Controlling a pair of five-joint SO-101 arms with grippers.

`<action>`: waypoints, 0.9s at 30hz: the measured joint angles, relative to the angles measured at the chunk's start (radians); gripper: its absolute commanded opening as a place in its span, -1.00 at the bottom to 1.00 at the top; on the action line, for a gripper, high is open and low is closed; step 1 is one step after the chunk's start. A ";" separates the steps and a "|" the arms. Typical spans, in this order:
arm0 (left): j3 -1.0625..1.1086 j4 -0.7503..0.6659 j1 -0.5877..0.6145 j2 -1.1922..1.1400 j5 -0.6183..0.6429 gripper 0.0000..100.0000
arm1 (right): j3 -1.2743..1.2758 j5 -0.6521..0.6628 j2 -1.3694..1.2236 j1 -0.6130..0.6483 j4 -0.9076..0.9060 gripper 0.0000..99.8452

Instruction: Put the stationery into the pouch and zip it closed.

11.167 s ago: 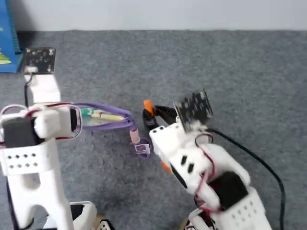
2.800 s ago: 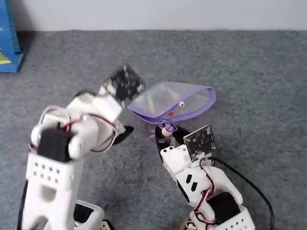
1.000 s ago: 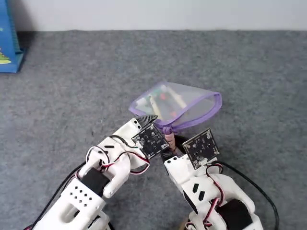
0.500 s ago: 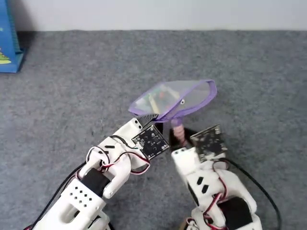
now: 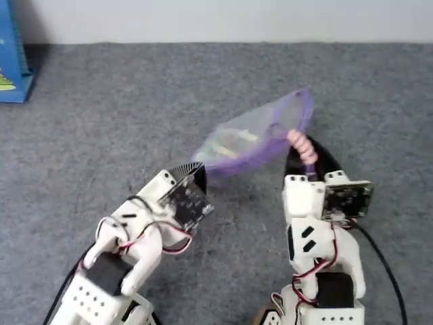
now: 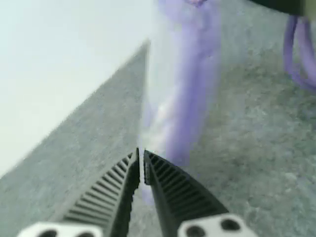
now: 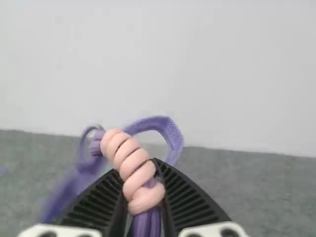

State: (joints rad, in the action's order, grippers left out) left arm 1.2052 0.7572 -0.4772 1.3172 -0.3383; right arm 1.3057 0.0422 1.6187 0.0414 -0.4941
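Counter (image 5: 101, 101): grey, wall (image 5: 203, 20) along 12 o'clock edge, blue box (image 5: 10, 57) at 10 o'clock corner. Open room wide toward 9, 12 and 3 o'clock of pouch; arm bodies crowd 6 o'clock side. Pouch (image 5: 254, 135) near counter's centre, held slantwise by right tool alone, stationery (image 5: 230, 143) inside. Left tool (image 5: 195, 172) at pouch's 8 o'clock end, closed beside its corner. Right tool (image 5: 302, 161) at pouch's 4 o'clock, clamped on pink coiled pull (image 5: 300, 144), which joins pouch at its 2 o'clock end.
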 measured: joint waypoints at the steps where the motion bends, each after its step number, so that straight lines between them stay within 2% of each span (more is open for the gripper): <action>1: 0.008 0.011 0.005 0.025 0.002 -0.98 | 0.000 0.000 0.000 -0.021 0.009 -0.99; 6: 0.012 0.064 0.005 0.117 0.002 -0.98 | 0.000 -0.014 0.000 -0.071 0.032 -0.99; 10: 0.012 0.071 0.003 0.135 0.002 -0.94 | 0.000 -0.025 0.000 -0.017 0.017 -0.99; 16: 0.012 0.071 -0.057 0.135 0.081 -0.45 | 0.000 -0.025 0.002 0.080 -0.028 -0.99; 21: 0.012 0.064 -0.075 0.135 0.207 -0.43 | -0.006 -0.025 0.008 0.130 -0.086 -0.99; 27: 0.012 -0.023 -0.084 0.135 0.222 -0.43 | -0.092 -0.034 0.054 0.207 -0.238 -0.99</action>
State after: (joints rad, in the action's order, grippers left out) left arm 1.2175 0.7342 -0.5616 1.4523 -0.1158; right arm 1.2137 0.0084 1.6724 0.2486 -0.7319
